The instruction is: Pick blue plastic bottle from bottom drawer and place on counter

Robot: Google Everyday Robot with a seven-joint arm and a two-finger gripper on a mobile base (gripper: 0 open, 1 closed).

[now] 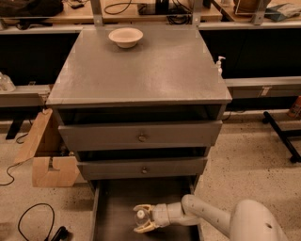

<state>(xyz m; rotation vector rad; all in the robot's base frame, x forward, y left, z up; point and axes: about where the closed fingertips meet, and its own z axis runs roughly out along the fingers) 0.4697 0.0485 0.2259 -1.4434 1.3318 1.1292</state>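
Observation:
The blue plastic bottle [140, 217] stands upright on the floor of the open bottom drawer [117, 202]; only its white cap and clear shoulder show. My gripper [138, 219] reaches in from the right, low in the drawer. Its pale fingers [142, 207] sit on either side of the bottle, spread wider than the bottle. The white arm runs off to the lower right. The counter [141, 70] is the grey cabinet top above, with a white bowl [125, 36] at its back.
Two shut upper drawers with round knobs [141, 138] overhang the bottom drawer. A small white pump dispenser [219, 63] stands right of the cabinet. A cardboard box [47, 157] and a black cable [33, 221] lie on the floor at the left. A wooden workbench [155, 12] is behind.

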